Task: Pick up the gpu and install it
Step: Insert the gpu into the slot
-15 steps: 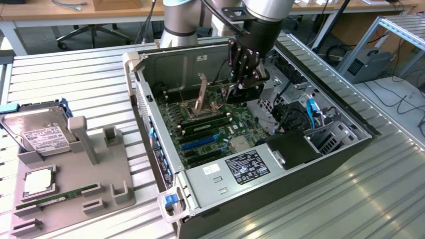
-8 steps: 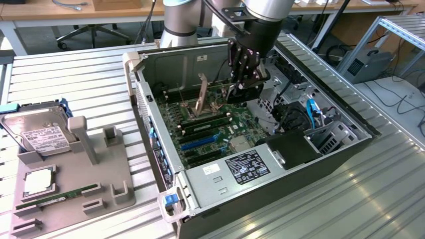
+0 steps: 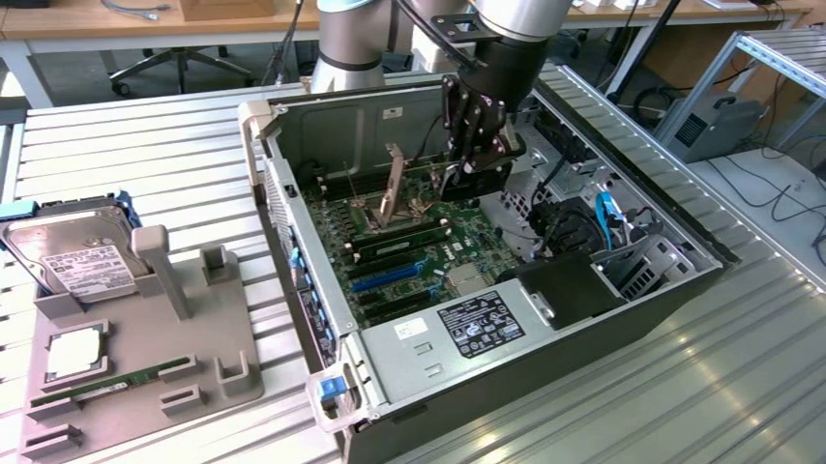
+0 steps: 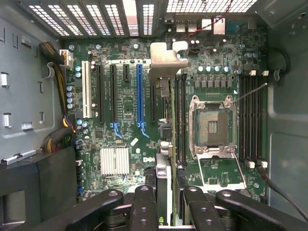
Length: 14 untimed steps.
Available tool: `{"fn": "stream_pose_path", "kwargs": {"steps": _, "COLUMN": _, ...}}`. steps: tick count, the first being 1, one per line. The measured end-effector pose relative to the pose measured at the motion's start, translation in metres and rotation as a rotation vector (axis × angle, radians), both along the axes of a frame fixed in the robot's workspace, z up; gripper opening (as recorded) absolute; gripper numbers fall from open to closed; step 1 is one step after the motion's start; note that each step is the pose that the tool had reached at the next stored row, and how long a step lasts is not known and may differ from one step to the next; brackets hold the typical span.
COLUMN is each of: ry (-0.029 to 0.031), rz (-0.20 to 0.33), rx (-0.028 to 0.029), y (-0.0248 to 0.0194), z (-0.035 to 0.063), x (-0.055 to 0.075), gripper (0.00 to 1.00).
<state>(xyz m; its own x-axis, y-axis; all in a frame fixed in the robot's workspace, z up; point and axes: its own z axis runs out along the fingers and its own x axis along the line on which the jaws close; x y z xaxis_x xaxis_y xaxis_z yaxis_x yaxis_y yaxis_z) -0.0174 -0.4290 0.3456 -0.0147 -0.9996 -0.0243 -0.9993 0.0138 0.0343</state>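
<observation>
1. Tool (image 3: 473, 159): black metal, jointed linkage fingers (image 4: 144, 207) with rounded knuckles, mounted on a grey cylindrical arm; partly closed, clamped from both sides on the gpu.
2. Gpu (image 3: 470, 182): thin flat rectangular card, held on edge between the finger pads and hanging straight down from the tool inside the open computer case (image 3: 587, 309). Black body in the exterior view; in the wrist view a narrow dark strip seen edge-on (image 4: 164, 144), ending in a bent, matt silver sheet-metal bracket (image 4: 166, 61). Contact with any slot below not discernible.
3. Motherboard (image 4: 126, 113): green printed board directly beneath the tool, studded with small cylindrical capacitors; long black slots and one blue slot (image 4: 139, 94) running parallel to the held card, just to one side of it.
4. Processor socket (image 4: 211, 126): square, shiny metal frame, open, on the other side of the card.
5. Heatsink (image 4: 114, 161): small block of pale finned aluminium, near the fingers.
6. Case walls: grey painted sheet steel, perforated vent grille at the far end from the tool.
7. Tabletop (image 3: 155, 159): ribbed aluminium slats, well away from the tool.
8. Grey moulded holder (image 3: 162, 333), well apart from the tool, carrying a silver hard drive (image 3: 77, 259) with a white label and a slim green RAM stick (image 3: 114, 383).
</observation>
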Motion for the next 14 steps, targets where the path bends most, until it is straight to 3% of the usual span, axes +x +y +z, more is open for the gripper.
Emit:
{"fn": "stream_pose_path", "kwargs": {"steps": 1, "ry": -0.0004, "rz": 0.0, "rx": 0.0, "y": 0.0, "z": 0.0, "x": 0.0, "gripper": 0.27}}
{"fn": "stream_pose_path", "kwargs": {"steps": 3, "ry": -0.0091, "rz": 0.0, "rx": 0.0001, "y": 0.0001, "z": -0.0002, "x": 0.0001, "gripper": 0.27}}
{"fn": "stream_pose_path", "kwargs": {"steps": 6, "ry": -0.0335, "rz": 0.0, "rx": 0.0001, "y": 0.0, "z": -0.0005, "x": 0.0, "gripper": 0.27}}
{"fn": "stream_pose_path", "kwargs": {"steps": 7, "ry": -0.0376, "rz": 0.0, "rx": 0.0002, "y": 0.0, "z": -0.0005, "x": 0.0, "gripper": 0.27}}
{"fn": "stream_pose_path", "kwargs": {"steps": 14, "ry": -0.0383, "rz": 0.0, "rx": 0.0, "y": -0.0001, "z": -0.0007, "x": -0.0002, "gripper": 0.27}}
